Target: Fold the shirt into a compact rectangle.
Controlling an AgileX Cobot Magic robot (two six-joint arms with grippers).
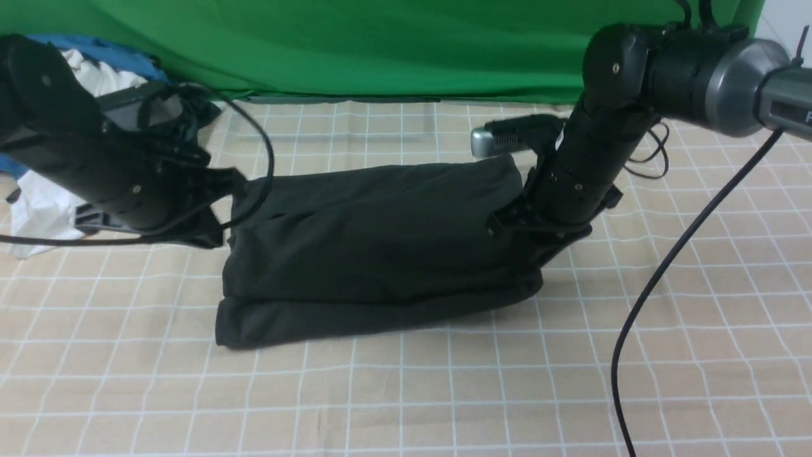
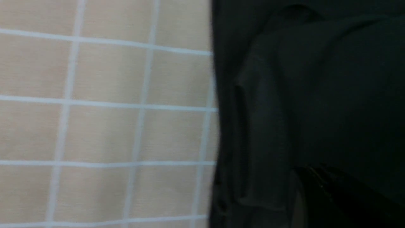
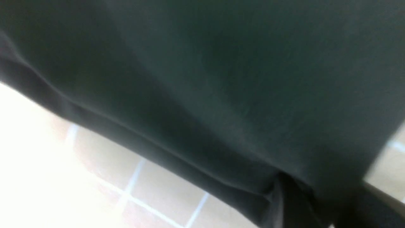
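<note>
The shirt [image 1: 374, 254] lies folded on the checked cloth [image 1: 406, 393], its long axis running between my arms. My left gripper [image 1: 219, 209] pinches its left end; my right gripper [image 1: 517, 228] is at its right end, its spread hidden.

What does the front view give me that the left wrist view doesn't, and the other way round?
Only the front view shows the whole folded black shirt, both arms at its two ends, the pile of white and blue clothes at far left, and the green backdrop. Only the left wrist view shows the shirt's edge close up, with its layered folds against the cloth. Both show the black shirt lying on the beige checked tablecloth.
</note>
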